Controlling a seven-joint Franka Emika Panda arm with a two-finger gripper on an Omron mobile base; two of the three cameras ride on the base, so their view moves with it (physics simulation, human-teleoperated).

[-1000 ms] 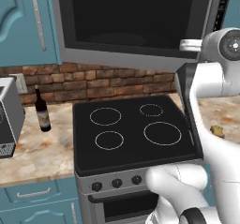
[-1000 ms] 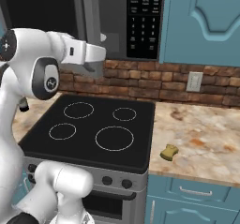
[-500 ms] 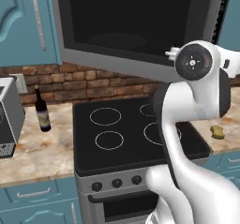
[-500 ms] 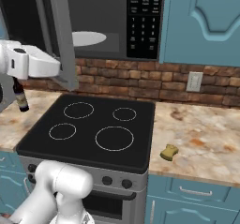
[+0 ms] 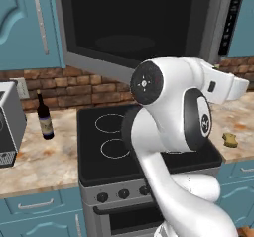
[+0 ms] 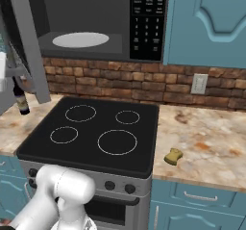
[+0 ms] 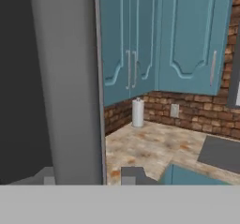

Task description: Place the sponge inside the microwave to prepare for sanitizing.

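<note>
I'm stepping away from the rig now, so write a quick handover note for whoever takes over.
Claw: at the open microwave door; whether it is open or shut cannot be told, and nothing is seen held.
Sponge: lies on the counter right of the stove, untouched.
Microwave: door swung open, white plate inside is bare.
Done: door opened.
Left: pick up the sponge and set it inside the microwave.

Left base view: from behind-left, looking forward and down over the stove (image 5: pixel 124 147). Right base view: from behind-right, same stove (image 6: pixel 93 133) and open microwave (image 6: pixel 96 27). Hand view: close against the microwave door (image 7: pixel 70 82), facing corner cabinets (image 7: pixel 178 35).
</note>
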